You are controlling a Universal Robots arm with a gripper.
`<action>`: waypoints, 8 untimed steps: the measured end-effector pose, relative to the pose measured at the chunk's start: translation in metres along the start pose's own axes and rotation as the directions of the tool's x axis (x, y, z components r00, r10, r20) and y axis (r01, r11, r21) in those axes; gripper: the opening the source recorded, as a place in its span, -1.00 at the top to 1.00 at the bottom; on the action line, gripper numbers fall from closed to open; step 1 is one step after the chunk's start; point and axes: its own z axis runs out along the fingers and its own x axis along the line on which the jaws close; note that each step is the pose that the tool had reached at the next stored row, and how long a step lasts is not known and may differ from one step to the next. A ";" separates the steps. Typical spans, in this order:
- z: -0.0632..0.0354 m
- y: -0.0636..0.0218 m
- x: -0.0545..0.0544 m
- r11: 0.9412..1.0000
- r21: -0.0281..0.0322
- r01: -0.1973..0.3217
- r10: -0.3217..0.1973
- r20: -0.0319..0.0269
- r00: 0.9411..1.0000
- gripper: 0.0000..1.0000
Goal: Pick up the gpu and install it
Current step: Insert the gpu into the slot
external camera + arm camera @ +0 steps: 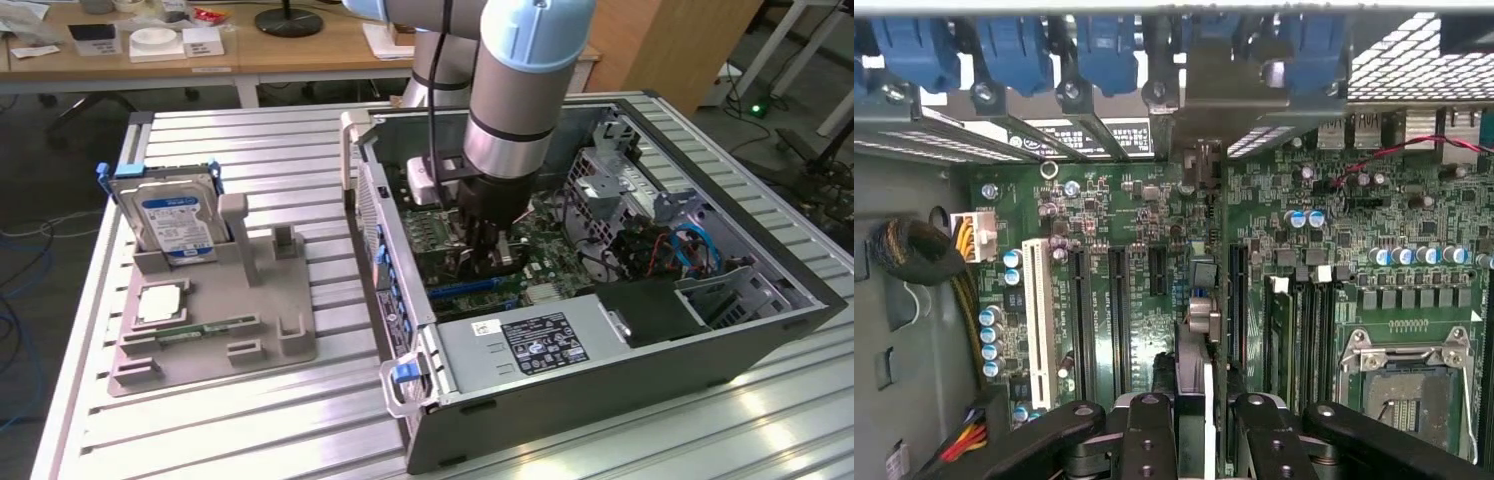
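On the ribbed aluminium desk (641, 440), the open dark grey metal computer case (601, 385) holds a silver power supply box (534, 345) at its near end and a green motherboard (1134, 300) beyond. Over its black slots, the tool (481, 262) grips the gpu (1195, 375), a thin card seen edge-on. At the exterior view's left, a silver hard drive with blue-white label (174, 220) stands upright in a grey plastic tray (267, 350).

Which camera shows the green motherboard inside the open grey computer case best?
The wrist view: the green motherboard lies spread out there, with its long black slots, one white slot and the metal processor socket plain to read. The exterior view catches a slanted strip of it, partly behind the grey robot arm.
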 end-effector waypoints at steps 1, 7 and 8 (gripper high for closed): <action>0.0000 0.0000 0.000 1.000 0.000 0.000 0.000 0.000 1.000 0.44; 0.0013 0.0003 0.000 1.000 -0.001 0.000 0.000 0.000 1.000 0.44; 0.0017 0.0004 0.000 1.000 -0.001 0.000 0.000 0.000 1.000 0.44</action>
